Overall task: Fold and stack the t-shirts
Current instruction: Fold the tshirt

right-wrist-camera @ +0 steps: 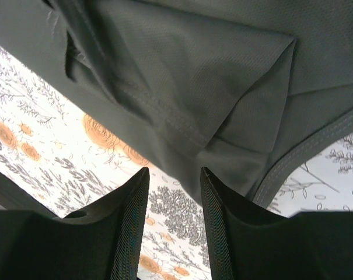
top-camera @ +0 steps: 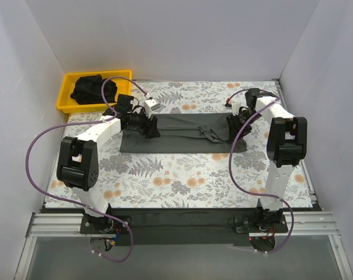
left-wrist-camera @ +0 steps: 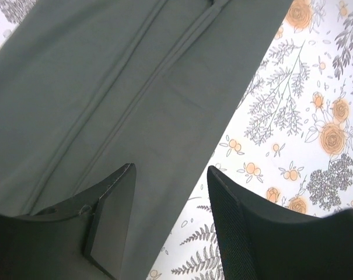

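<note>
A dark grey t-shirt [top-camera: 182,133], folded lengthwise into a long strip, lies flat across the middle of the floral table. My left gripper [top-camera: 142,125] hovers over its left end. In the left wrist view the gripper [left-wrist-camera: 170,175] is open and empty, and the long edge of the shirt [left-wrist-camera: 123,87] runs between the fingers. My right gripper [top-camera: 234,123] is at the shirt's right end. In the right wrist view it [right-wrist-camera: 173,175] is open and empty, just off the edge of the shirt [right-wrist-camera: 194,76], where a folded sleeve and stitched hem show.
A yellow tray [top-camera: 68,96] at the back left holds a heap of dark t-shirts [top-camera: 87,88]. White walls close in the table on the left, back and right. Purple cables loop beside both arms. Floral tablecloth [top-camera: 182,175] lies bare in front of the shirt.
</note>
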